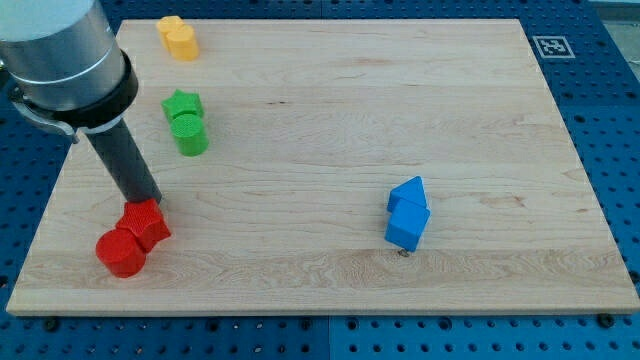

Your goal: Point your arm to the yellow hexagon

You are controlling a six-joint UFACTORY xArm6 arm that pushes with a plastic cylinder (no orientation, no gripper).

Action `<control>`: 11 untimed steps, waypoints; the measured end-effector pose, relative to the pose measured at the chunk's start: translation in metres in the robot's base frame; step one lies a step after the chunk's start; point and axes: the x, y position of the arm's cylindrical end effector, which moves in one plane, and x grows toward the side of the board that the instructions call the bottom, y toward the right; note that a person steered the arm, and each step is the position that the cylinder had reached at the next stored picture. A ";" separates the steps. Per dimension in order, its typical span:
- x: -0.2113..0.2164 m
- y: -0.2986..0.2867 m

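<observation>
The yellow hexagon (179, 38) sits near the top left corner of the wooden board (330, 130). My tip (149, 201) is far below it, at the view's lower left, touching the top edge of a red star-shaped block (146, 222). A red cylinder (120, 252) lies against that red block on its lower left. The dark rod rises up and to the left from the tip to the grey arm body at the top left corner.
A green star (182, 104) and a green cylinder (190, 134) stand together between the yellow hexagon and my tip. Two blue blocks (408, 212) lie touching each other right of the middle. A fiducial tag (551, 46) marks the board's top right corner.
</observation>
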 end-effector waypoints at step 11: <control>-0.298 -0.033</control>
